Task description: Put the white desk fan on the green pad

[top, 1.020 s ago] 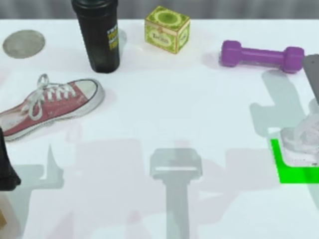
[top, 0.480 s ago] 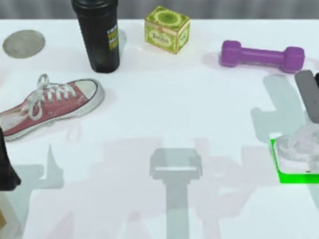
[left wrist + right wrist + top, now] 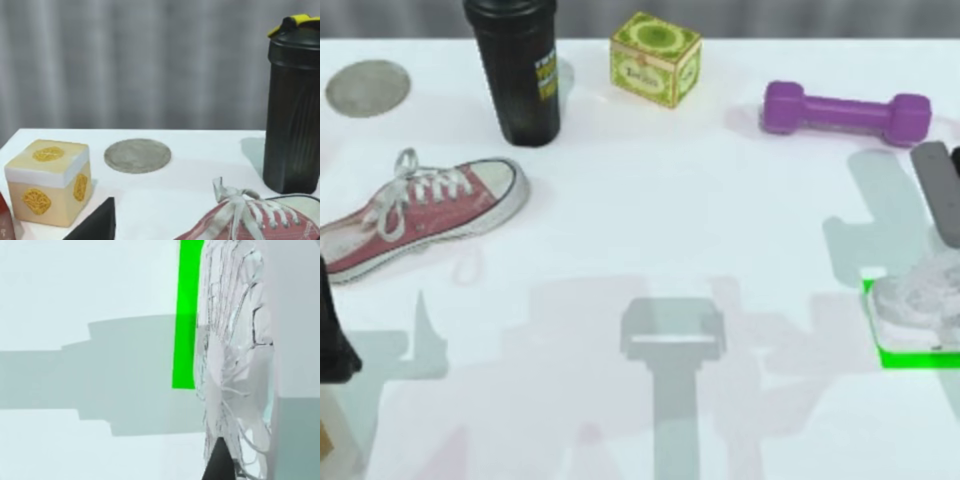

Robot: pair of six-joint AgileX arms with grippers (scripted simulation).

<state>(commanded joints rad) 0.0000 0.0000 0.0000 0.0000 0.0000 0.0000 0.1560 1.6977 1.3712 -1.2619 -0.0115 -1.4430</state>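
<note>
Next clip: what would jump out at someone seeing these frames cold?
The bright neon-green square pad at the table's right edge draws the eye first, with the small white desk fan standing on it and the right gripper beside it. Next come the red canvas sneaker with white laces at the left and the purple dumbbell at the far right.

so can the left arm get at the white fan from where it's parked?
Probably not. The white desk fan sits on the green pad at the table's far right edge, beside the right gripper, while the left gripper is parked at the far left edge.
</note>
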